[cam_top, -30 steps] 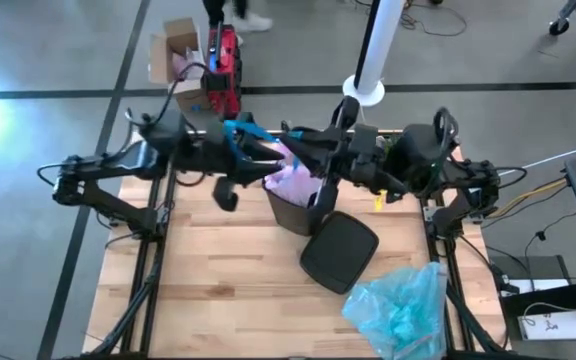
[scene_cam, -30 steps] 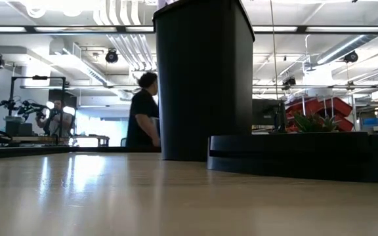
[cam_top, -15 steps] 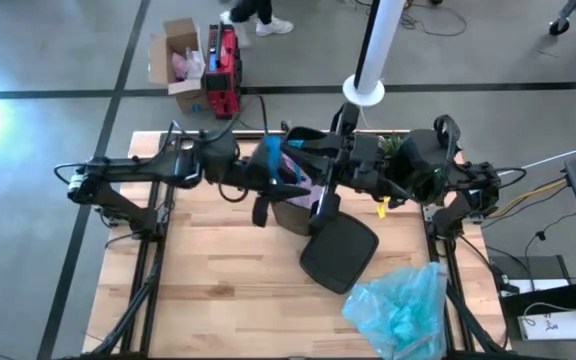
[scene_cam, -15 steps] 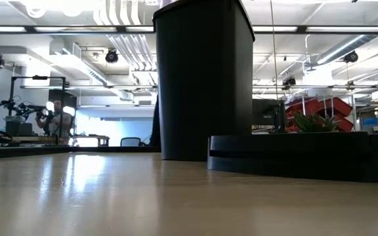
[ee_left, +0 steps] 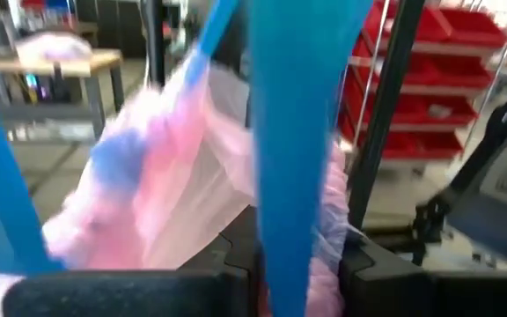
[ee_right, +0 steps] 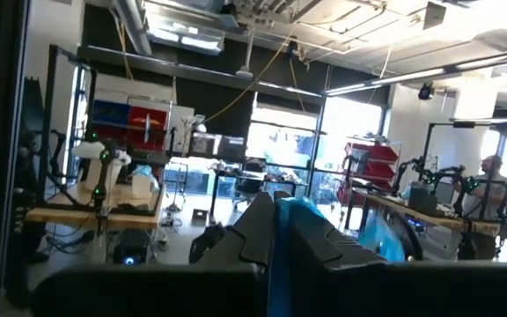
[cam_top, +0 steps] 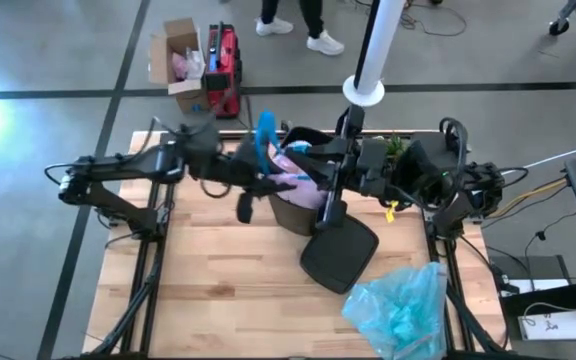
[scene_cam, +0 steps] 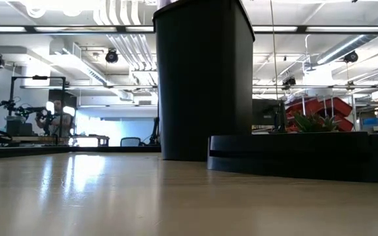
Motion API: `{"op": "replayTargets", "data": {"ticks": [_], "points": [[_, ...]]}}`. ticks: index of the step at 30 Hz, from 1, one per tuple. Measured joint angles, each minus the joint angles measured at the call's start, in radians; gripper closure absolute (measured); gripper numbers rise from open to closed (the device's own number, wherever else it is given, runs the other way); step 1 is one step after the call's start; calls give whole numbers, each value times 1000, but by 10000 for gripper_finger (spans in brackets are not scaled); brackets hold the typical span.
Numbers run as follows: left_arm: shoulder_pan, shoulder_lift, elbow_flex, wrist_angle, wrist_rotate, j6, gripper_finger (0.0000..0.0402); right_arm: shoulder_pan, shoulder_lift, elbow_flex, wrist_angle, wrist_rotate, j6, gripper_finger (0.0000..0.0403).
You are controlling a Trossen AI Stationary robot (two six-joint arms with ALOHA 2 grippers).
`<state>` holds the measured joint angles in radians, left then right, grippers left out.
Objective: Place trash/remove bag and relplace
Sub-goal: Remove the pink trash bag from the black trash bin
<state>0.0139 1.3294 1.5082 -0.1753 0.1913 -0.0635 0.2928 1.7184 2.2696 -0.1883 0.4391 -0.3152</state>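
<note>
Bin (cam_top: pixel 290 212) of black plastic is stood upright near the far edge of the desk (cam_top: pixel 228 300), lined with the pink bag (cam_top: pixel 303 183), whose gathered top is raised above the rim. A blue tie (cam_top: pixel 265 133) is pinched in the narrowed left gripper (cam_top: pixel 264 178); another blue strip (ee_right: pixel 282 255) is clamped in the closed right gripper (cam_top: pixel 320 172) over the bin mouth. The black lid (cam_top: pixel 340 250) is laid flat beside the bin. The crinkly light blue bag (cam_top: pixel 403 308) is heaped at the near right corner.
</note>
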Motion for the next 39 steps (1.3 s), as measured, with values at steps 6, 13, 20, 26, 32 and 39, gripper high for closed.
{"op": "replayTargets", "data": {"ticks": [6,13,20,26,32,39], "points": [[0,-34,0,27,0,0,352,-5,-2,0,-9,6,0,401],[0,-30,0,20,0,-1,352,-5,-2,0,-16,6,0,401],[-5,-49,0,-70,31,90,324,-5,-2,0,-16,7,8,401],[-5,-91,0,-62,7,108,250,-5,-2,0,-54,7,35,401],[-5,-76,0,-51,1,108,177,-5,-1,0,-53,7,55,401],[-8,1,0,92,1,127,129,-5,20,-1,-92,-55,113,401]]}}
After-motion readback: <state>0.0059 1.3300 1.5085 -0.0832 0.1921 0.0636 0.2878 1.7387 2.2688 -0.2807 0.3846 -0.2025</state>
